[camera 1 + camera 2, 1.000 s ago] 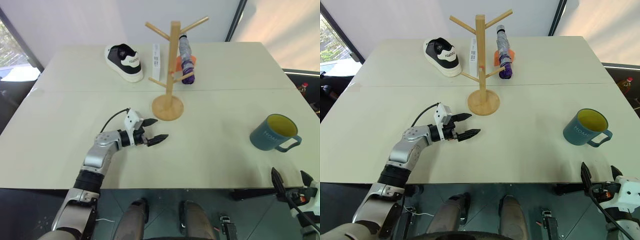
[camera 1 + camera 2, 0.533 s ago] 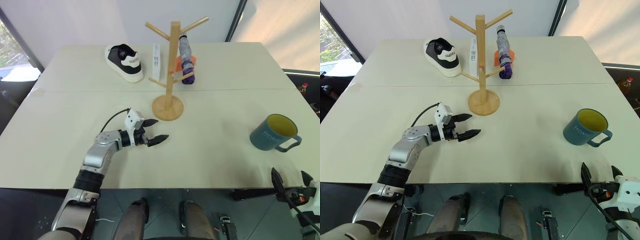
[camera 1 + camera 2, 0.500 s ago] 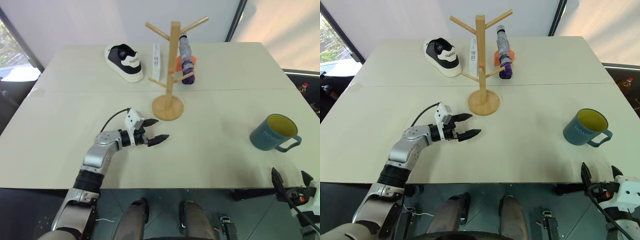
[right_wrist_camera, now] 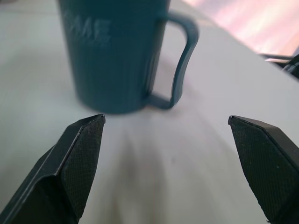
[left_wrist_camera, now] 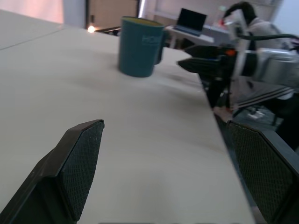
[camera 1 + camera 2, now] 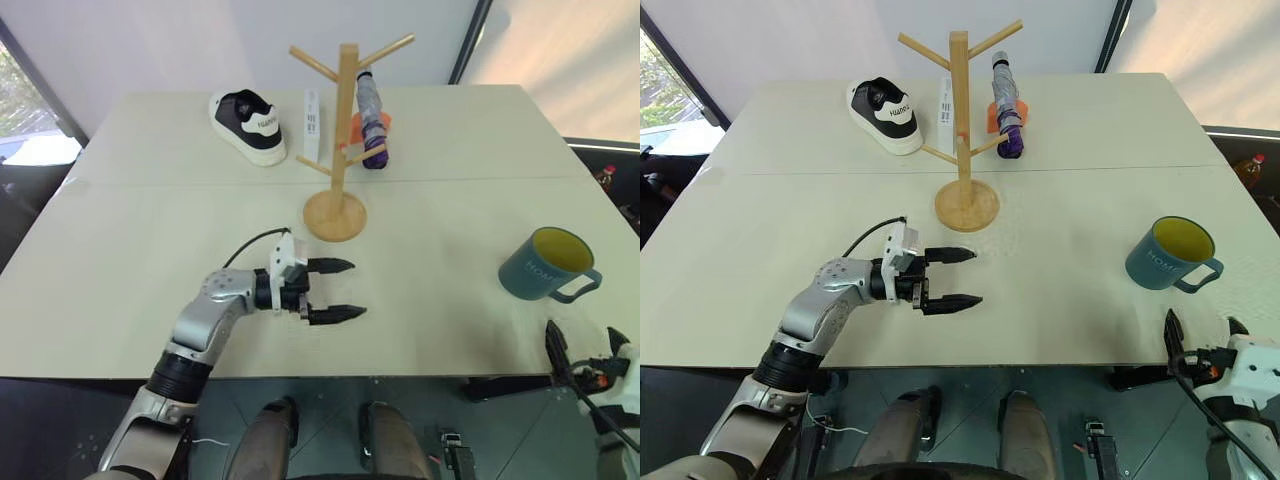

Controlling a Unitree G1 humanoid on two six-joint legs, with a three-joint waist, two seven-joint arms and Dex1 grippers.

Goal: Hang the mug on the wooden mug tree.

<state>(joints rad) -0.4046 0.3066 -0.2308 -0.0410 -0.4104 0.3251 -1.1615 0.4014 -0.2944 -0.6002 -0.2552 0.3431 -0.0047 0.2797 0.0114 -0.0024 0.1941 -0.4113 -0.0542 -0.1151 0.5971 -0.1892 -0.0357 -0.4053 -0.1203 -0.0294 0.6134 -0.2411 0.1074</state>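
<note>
Mug (image 6: 545, 265) reading "HOME", slate-blue ceramic, stands at the frame's right on the table (image 6: 150, 230).
Wooden mug tree (image 6: 340, 150) stands upper centre; left gripper (image 6: 340, 290) and right gripper (image 4: 168, 158) both gape, grasping nothing.

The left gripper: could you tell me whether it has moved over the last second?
Yes. The left gripper has drawn back from the mug tree toward the table's near edge, shifted right, and now points at the mug.
</note>
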